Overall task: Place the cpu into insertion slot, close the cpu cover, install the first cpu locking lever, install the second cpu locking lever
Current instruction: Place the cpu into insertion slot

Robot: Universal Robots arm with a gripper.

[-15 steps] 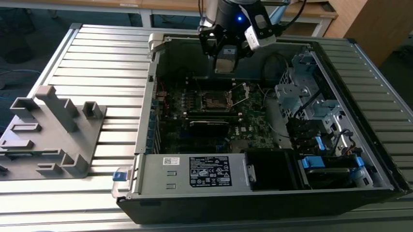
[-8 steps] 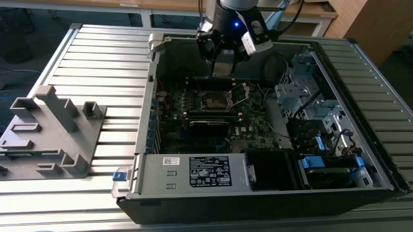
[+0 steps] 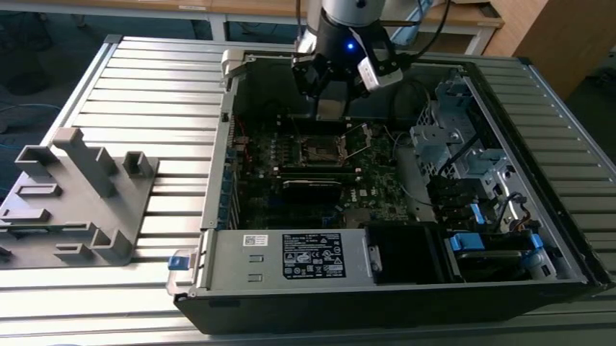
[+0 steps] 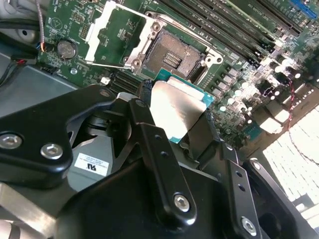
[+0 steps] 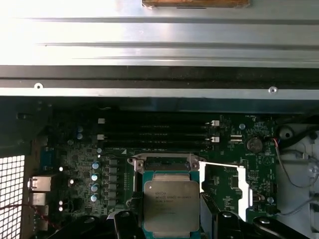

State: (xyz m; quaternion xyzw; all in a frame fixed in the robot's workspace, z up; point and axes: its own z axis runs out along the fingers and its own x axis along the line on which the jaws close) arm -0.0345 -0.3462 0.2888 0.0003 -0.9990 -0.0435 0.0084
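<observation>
Silver-grey cpu (image 5: pixel 172 205), green-edged; dark green motherboard (image 4: pixel 67 25)

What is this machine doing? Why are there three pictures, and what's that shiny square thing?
It is a robot arm working over an open computer that lies on a ribbed metal table. The exterior view comes from a camera standing off to the side. The two wrist views come from cameras riding on the arm itself, so they see the green board up close. The shiny square is the cpu, the computer's brain chip. The gripper, the arm's pinching hand, holds it by its edges. Close by is the insertion slot, an empty square socket, and the cpu cover is flipped open. A grey plastic stand sits on the table beside the computer.
</observation>
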